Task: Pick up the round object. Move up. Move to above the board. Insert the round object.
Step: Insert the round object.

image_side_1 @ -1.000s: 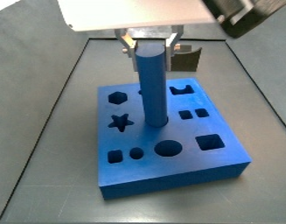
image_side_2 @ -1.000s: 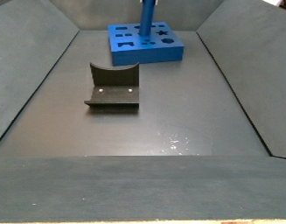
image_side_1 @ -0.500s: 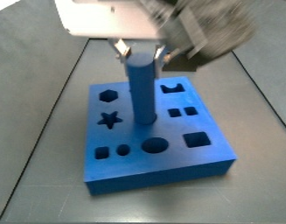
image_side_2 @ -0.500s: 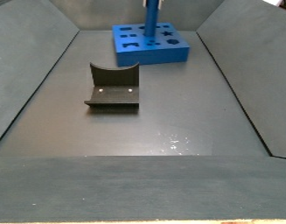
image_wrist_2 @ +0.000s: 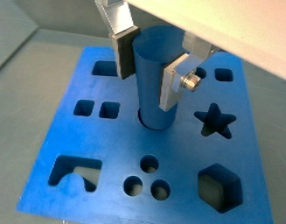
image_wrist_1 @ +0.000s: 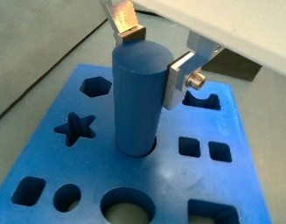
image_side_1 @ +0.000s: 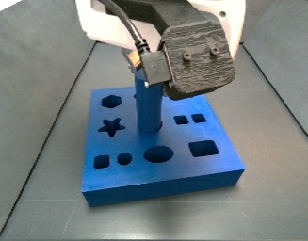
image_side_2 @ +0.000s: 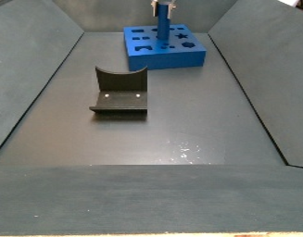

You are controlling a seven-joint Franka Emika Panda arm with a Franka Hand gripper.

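**Peg entering centre hole of board; hand still clamped**

Nearest the camera in a side view, the table (image_side_2: 154, 153) was bare grey. The fixture (image_side_2: 119, 93) stood on it, well short of the board (image_side_2: 164, 48) and apart from it.

Change noted: against the pictures of a second before, far less of the round object (image_side_1: 147, 105) showed above the board's top. Its lower end now sat inside a circular hole near the board's middle, between the star cut-out and the pair of small squares. The board had also shifted a little sideways on the table. Judgement: insertion was under way and well advanced. Whether the peg had bottomed out could not be told.

In both wrist views the hand (image_wrist_1: 155, 57) stood directly over the board's middle. Its two silver fingers (image_wrist_2: 172, 83) were pressed on opposite sides of the round object's upper part, so the grip was closed on it. The peg stood upright.

Release remained to be done.

No brand, label or legible writing was found on any item.
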